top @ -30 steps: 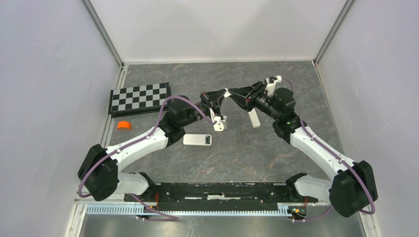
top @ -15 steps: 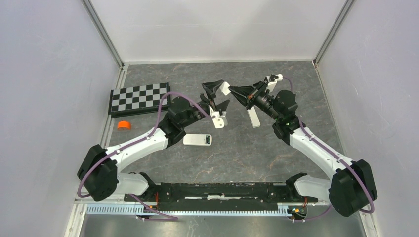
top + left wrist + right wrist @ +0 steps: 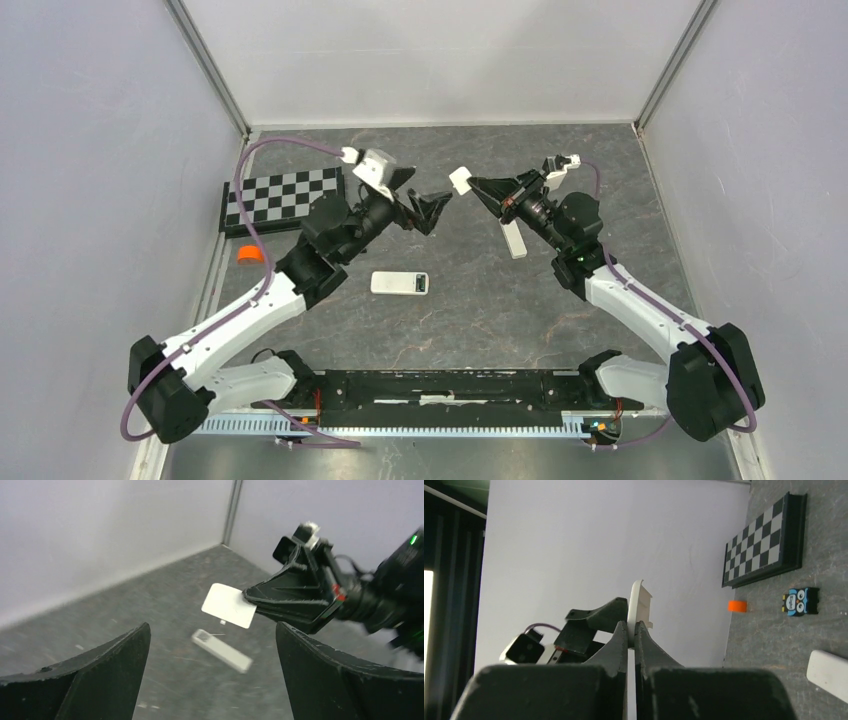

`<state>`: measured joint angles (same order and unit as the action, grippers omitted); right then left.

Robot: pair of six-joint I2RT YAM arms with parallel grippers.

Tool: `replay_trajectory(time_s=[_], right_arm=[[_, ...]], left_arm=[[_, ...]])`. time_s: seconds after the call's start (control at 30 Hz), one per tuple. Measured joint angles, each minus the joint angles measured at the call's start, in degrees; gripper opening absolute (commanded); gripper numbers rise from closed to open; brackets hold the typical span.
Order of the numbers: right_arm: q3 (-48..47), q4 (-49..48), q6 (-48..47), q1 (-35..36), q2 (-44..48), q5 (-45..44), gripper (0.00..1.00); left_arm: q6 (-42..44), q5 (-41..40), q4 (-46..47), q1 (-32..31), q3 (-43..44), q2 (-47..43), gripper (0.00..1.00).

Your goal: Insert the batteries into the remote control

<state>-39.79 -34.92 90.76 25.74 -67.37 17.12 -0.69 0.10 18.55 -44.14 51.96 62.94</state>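
A small flat white cover (image 3: 460,180) hangs in the air, pinched edge-on by my right gripper (image 3: 473,186); in the right wrist view the jaws (image 3: 630,626) are shut on the cover (image 3: 639,599). My left gripper (image 3: 425,196) faces it from a short gap away, wide open and holding nothing (image 3: 212,630). The white remote (image 3: 400,283) lies flat on the table below them, with a dark opening at its right end. The batteries cannot be made out in any view.
A second white bar (image 3: 514,238) lies under the right gripper. A checkerboard (image 3: 283,198) sits at the back left, with an orange piece (image 3: 250,254) in front of it. A small blue owl figure (image 3: 800,601) lies near the orange piece (image 3: 737,605). Walls enclose three sides.
The two grippers met at the white cover. The left one opened and let go, then drew back and rose to the left. The right one shut on the cover and keeps it.
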Motion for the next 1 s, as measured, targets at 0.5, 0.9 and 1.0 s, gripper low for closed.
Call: replay_trajectory(time_s=[0.5, 0.9, 1.0], right_arm=[[1.27, -9.01, -2.21, 0.00, 0.20, -0.42, 0.00], [2.05, -11.61, -1.40, 0.00, 0.15, 1.46, 0.00], [2.36, -11.85, -1.01, -0.17, 0.15, 1.64, 0.00]], left_arm=[[-68.85, 19.69, 13.55, 8.70, -0.61, 12.94, 0.48], [-76.85, 22.69, 18.99, 8.72, -0.61, 14.75, 0.23], [-77.11, 22.75, 19.41, 8.74, -0.61, 15.54, 0.20]])
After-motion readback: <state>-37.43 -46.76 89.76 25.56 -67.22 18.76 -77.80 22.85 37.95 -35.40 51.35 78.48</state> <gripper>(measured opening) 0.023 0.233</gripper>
